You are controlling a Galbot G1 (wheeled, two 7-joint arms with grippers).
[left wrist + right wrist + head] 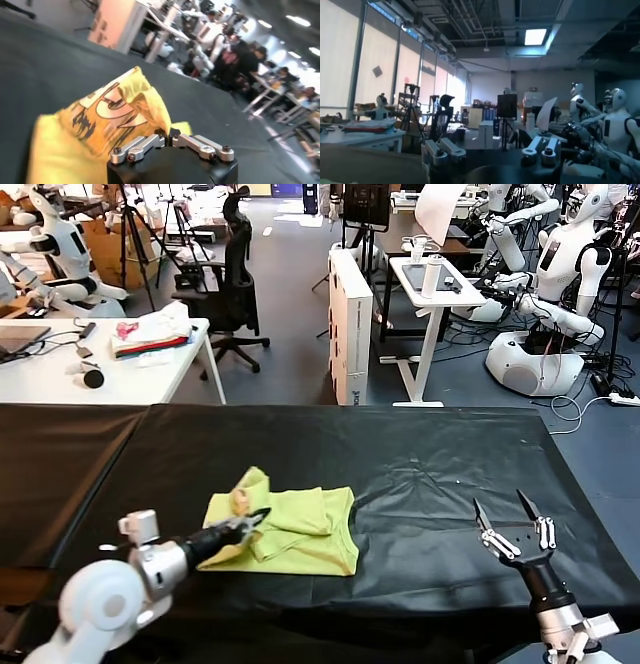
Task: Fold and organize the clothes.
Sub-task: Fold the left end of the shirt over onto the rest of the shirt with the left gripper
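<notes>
The lime-yellow T-shirt lies partly folded on the black table, left of centre near the front edge. One corner is lifted and shows a white and dark print. My left gripper is shut on a fold of the T-shirt at its left side. In the left wrist view the yellow cloth with the print rises straight from the shut gripper. My right gripper is open and empty, held above the table at the front right, well apart from the shirt.
A white table at the back left carries a white, pink and red pile of cloth. A black office chair, a white cabinet and other white robots stand beyond the table.
</notes>
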